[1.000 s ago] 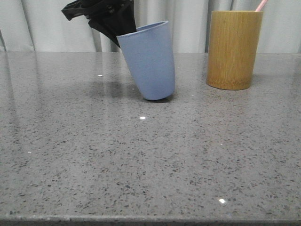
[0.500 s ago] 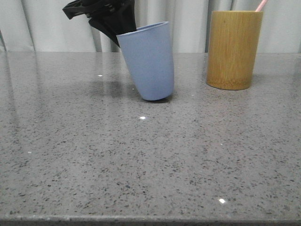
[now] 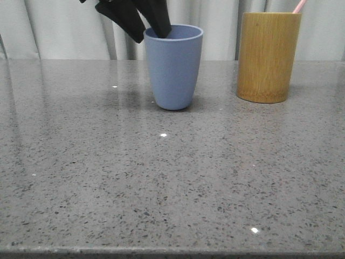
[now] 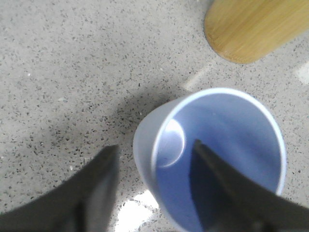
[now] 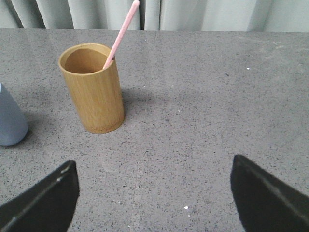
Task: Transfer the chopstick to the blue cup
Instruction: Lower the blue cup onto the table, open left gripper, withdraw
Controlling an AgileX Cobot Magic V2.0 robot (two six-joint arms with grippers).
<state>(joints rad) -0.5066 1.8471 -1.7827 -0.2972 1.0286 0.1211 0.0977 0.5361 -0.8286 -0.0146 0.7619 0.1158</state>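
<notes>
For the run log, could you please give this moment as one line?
blue cup: upright | left gripper: open, straddling rim | chopstick: in bamboo holder

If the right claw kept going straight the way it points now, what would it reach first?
Probably bare table: the right claw is open, and the bamboo holder with the chopstick stands off to one side, though depth is unclear.

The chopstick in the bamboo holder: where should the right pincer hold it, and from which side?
Grip the chopstick on its bare pink upper part, above the bamboo holder rim, coming down from above. It leans on the rim and its lower part is hidden inside, so probably pull along its slant.
</notes>
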